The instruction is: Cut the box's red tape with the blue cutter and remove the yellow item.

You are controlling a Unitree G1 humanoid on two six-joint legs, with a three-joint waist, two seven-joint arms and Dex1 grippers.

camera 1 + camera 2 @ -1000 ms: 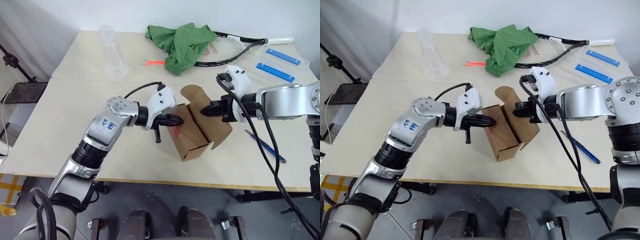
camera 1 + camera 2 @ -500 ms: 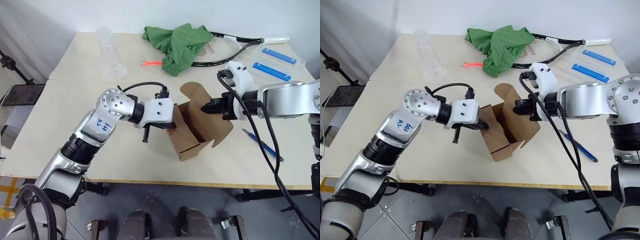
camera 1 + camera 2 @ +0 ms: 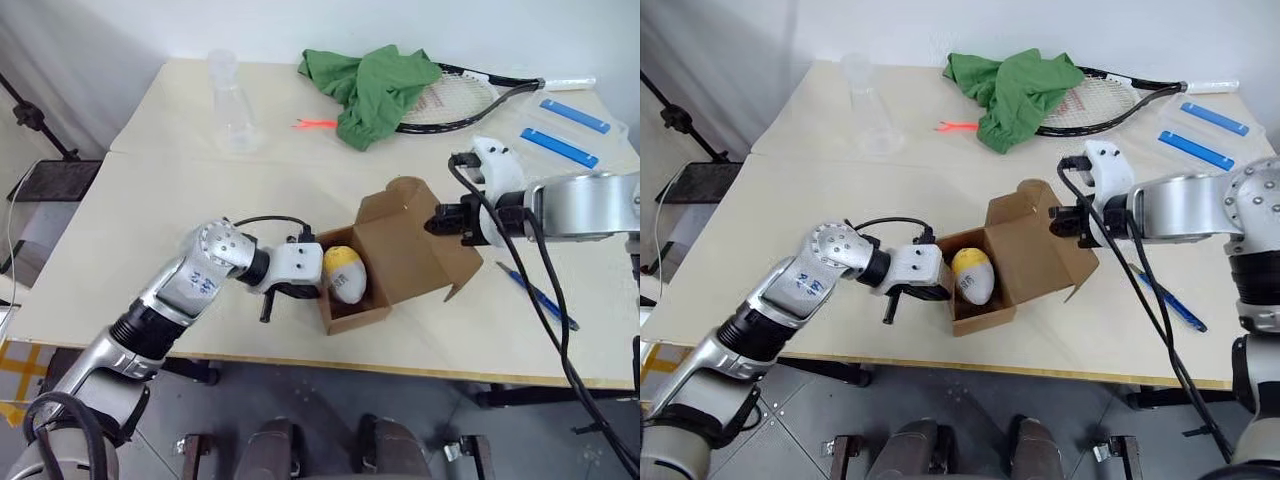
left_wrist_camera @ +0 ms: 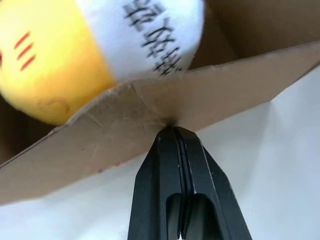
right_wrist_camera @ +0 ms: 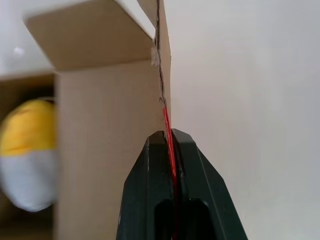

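The left arm is stretched low and forward over the table [image 3: 150, 200], its forearm angled in toward the middle. The left end effector [image 4: 172, 131] is closed, its black fingers [image 4: 150, 170] pressed against the outside of a side wall of the box [image 3: 400, 255]. The right arm is bent in from the right (held higher than the left). The right end effector [image 5: 169, 135] is clamped on the opposite flap, where the red tape [image 5: 170, 145] is seen edge-on between its fingers.
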